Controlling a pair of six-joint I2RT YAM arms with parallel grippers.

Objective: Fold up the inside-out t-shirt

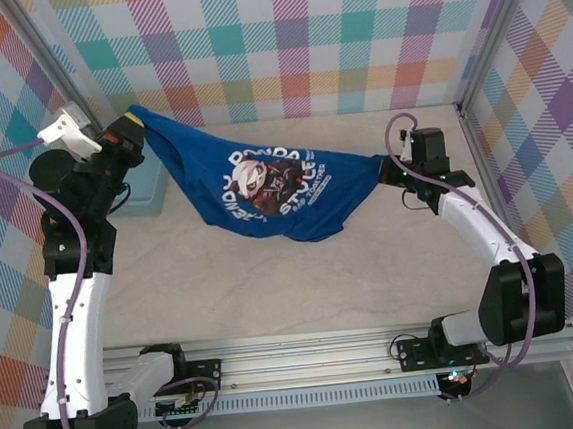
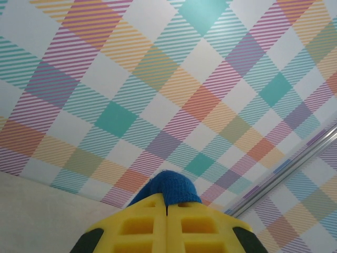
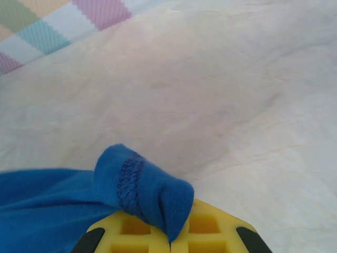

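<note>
1. Top external view.
   - Shows the inside-out t-shirt (image 1: pixel 264 191) lifted over the counter (image 1: pixel 274 306) and stretched like a hammock between the two arms.
   - Pinches its upper left end in the left fingers (image 1: pixel 130 126), high up and close to the plaid wall (image 1: pixel 281 34).
   - Pinches its right end in the right fingers (image 1: pixel 391 170), lower down on the right side.
   - Lets the middle of the cloth sag, with the white and orange print turned up to the camera.
   - Cannot tell if the lowest fold touches the counter.
   - Shows also a light blue basket (image 1: pixel 150 198) on the counter, under the left arm and just beside the left part of the cloth.

2. Left wrist view.
   - Looks along the yellow left fingers, pressed together with no gap between them.
   - Grips a small rounded bump of the blue t-shirt exactly at the tips, standing up a little above them.
   - Shows behind it the plaid wall, a metal frame post (image 2: pixel 287 171) at the right and a bit of counter at the lower left.

3. Right wrist view.
   - Looks along the yellow right fingers, closed tightly on the t-shirt.
   - Holds a folded edge with visible stitching, which curls over the tips and hangs down across the seam between them.
   - Lets the rest of the cloth run away to the lower left corner.
   - Shows the pale counter beyond, apart from the pinched fold.
</note>
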